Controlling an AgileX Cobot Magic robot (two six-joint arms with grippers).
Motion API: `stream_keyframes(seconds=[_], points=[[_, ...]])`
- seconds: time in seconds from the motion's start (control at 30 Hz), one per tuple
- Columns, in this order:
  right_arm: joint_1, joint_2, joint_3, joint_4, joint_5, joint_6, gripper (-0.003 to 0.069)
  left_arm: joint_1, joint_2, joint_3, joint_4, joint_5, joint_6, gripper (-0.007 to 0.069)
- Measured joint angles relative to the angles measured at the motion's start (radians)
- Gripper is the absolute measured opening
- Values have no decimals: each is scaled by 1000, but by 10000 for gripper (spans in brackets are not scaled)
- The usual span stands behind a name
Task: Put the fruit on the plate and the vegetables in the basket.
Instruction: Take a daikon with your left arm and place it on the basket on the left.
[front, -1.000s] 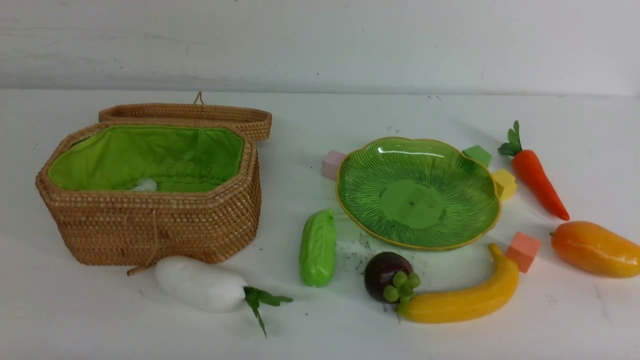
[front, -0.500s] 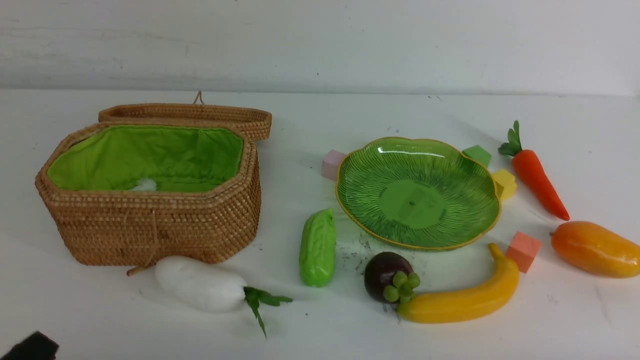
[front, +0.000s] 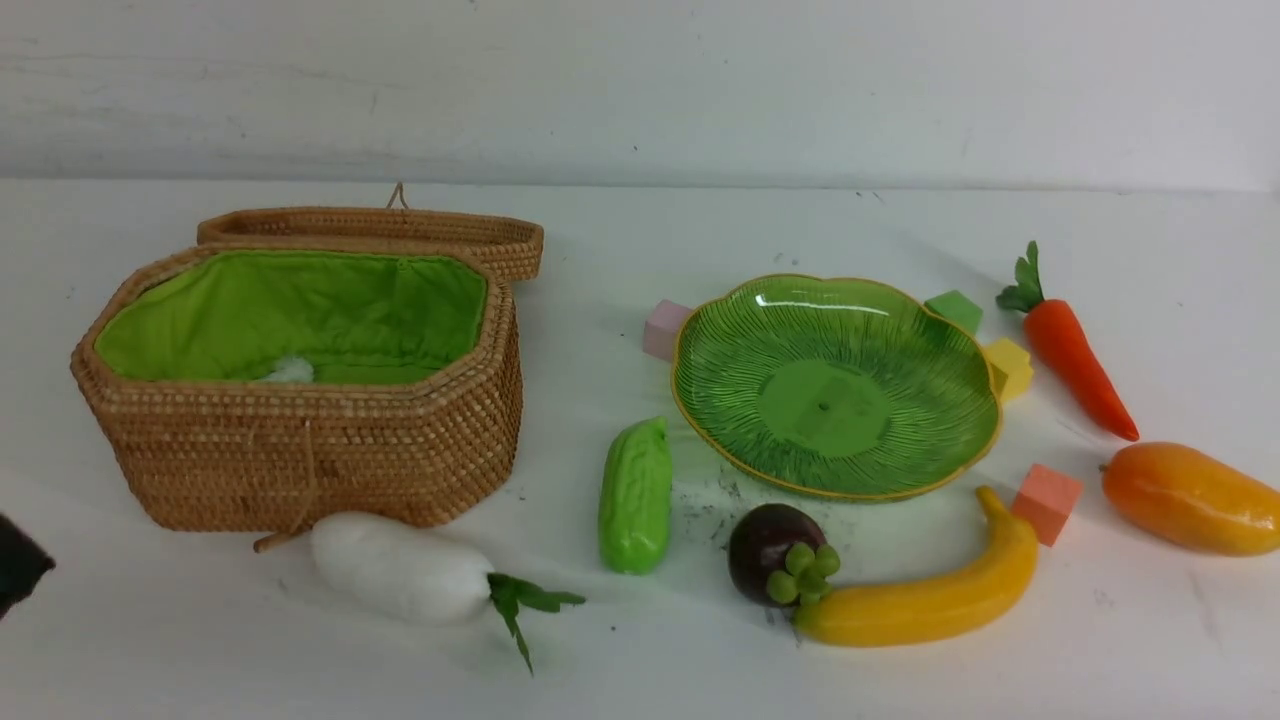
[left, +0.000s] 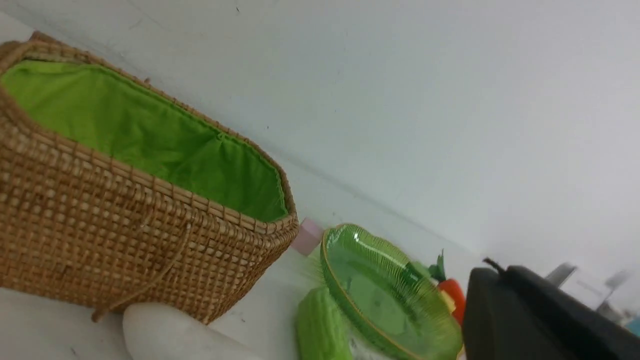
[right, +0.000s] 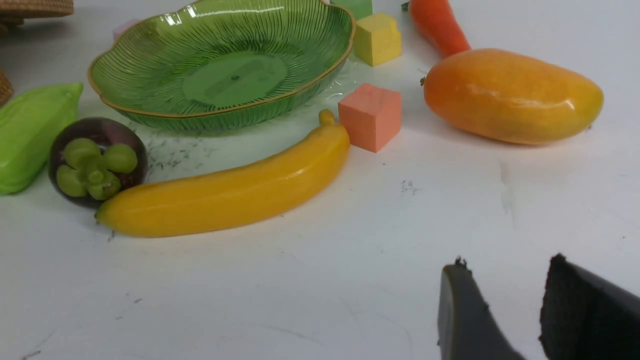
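While left gripper (front: 15, 575) is closed on nothing at the near-left edge, right gripper (right: 505, 280) has jaws apart, empty. Banana (front: 920, 600), mangosteen (front: 770, 550), mango (front: 1190, 497) lie on worktop (front: 640, 680) near plate (front: 740, 340); cucumber (front: 635, 497) between plate and basket (front: 300, 460), radish (front: 400, 570) just in front of basket, carrot (front: 1075, 360) right of plate.
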Motion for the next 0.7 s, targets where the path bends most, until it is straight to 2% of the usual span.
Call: stream_keyframes(seconds=[0.2,0.27,0.37,0.57,0.63,0.7], points=[[0,0,0,4,-10,6,241,0,313,-247,23,319,116,-13],[0,0,4,46,-39,39,241,0,399,-297,26,388,133,-13],[0,0,6,139,-103,111,241,0,475,-334,13,434,156,-13],[0,0,6,336,-298,220,239,0,578,-389,-26,546,346,-13],[2,0,-5,363,-295,228,233,0,597,-413,-27,585,381,-13],[17,4,-69,366,-187,226,221,0,612,-434,-28,619,411,-13]])
